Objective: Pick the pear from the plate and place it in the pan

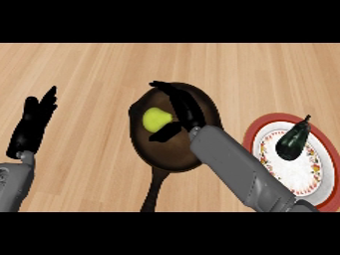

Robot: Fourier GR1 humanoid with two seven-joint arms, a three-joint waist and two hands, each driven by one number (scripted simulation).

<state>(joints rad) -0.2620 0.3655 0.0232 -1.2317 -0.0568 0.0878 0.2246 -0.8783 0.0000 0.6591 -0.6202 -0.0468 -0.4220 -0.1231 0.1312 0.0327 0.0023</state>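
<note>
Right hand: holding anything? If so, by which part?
Apparently nothing. The right hand is over the pan, fingers curved; the pear sits in the pan between thumb and fingers, not clearly gripped. The left hand rests open, holding nothing.

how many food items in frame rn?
2. A yellow-green pear lies in the dark pan, beside the right hand. A dark eggplant sits on the red-rimmed plate at right. The forearm may hide more.

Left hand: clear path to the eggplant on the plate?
Probably not. The left hand rests open at far left, while the eggplant lies on the plate at far right, with the pan and right forearm between.
</note>
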